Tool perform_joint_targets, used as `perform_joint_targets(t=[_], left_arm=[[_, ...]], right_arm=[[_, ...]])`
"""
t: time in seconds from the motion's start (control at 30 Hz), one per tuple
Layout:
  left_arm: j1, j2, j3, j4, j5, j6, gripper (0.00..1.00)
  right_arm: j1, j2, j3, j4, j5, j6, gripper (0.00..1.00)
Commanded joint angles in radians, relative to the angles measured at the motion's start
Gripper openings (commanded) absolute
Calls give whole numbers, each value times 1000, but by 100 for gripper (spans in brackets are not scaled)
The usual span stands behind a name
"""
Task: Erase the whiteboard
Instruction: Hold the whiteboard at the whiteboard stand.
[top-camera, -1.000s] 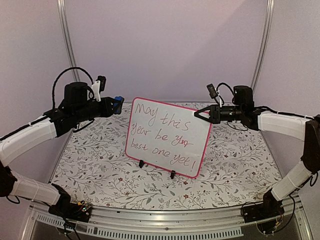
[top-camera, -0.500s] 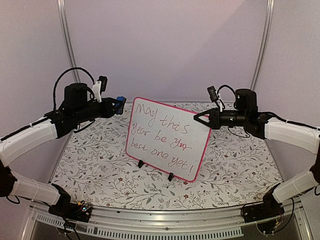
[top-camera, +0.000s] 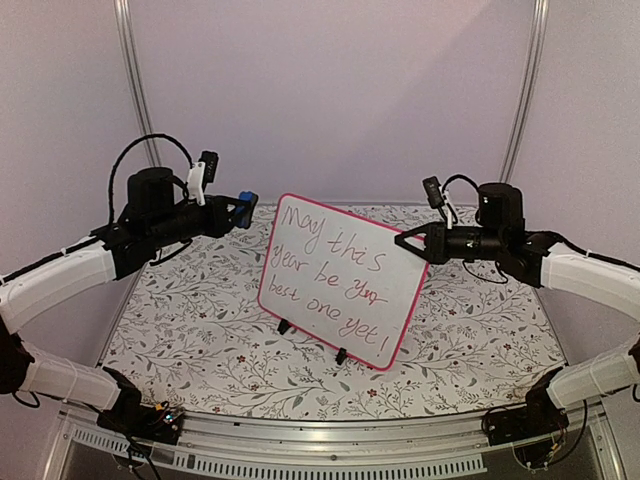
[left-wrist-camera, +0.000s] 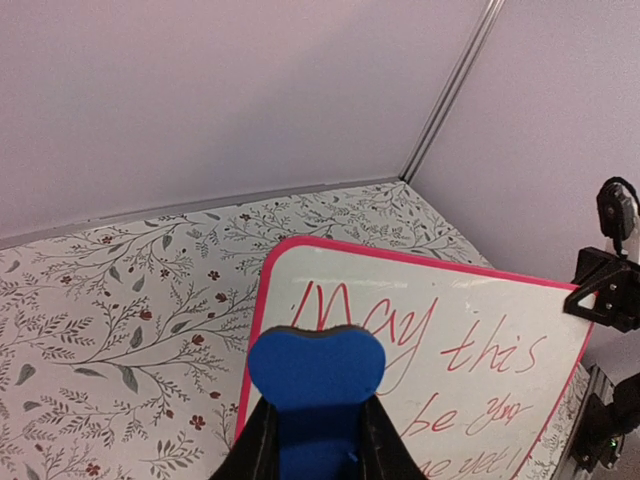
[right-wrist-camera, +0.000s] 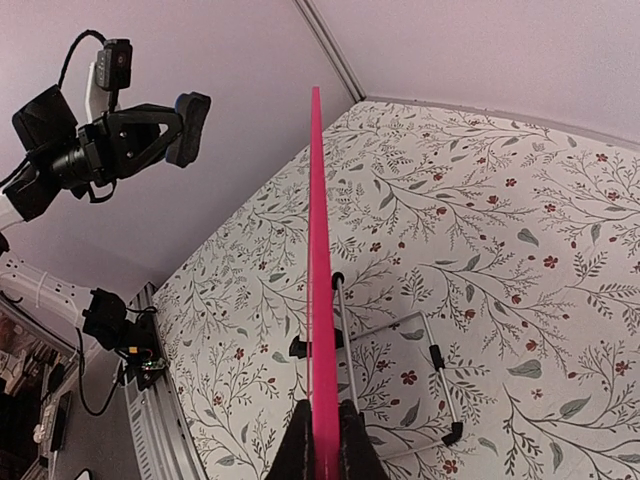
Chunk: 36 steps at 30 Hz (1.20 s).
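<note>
At lower centre of the top view, the whiteboard (top-camera: 340, 280) leaned on its black feet (top-camera: 284, 327) over the floral tablecloth (top-camera: 200, 330), its red handwriting (top-camera: 330, 265) not yet wiped. At centre right, the right gripper (top-camera: 405, 240) was clamped shut on the board's thin pink edge. Farther back at upper left, the left gripper (top-camera: 238, 208) was closed on a blue eraser (top-camera: 247, 206), just clear of the board's corner. The risk I judged likeliest was wiping pressure twisting the board out of that narrow pinch.
</note>
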Motion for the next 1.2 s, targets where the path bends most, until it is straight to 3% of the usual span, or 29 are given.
perform_joint_targets(t=[0.0, 0.53, 0.77, 1.17], left_arm=[[-14, -3, -9, 31, 14, 29, 16], [-112, 48, 79, -79, -89, 110, 17], [-118, 57, 1, 15, -42, 125, 17], [-110, 53, -21, 63, -46, 168, 18]], right_arm=[[9, -75, -34, 3, 81, 5, 0], [67, -94, -95, 49, 158, -23, 0], [127, -90, -151, 147, 215, -21, 0], [157, -107, -160, 143, 239, -42, 0]])
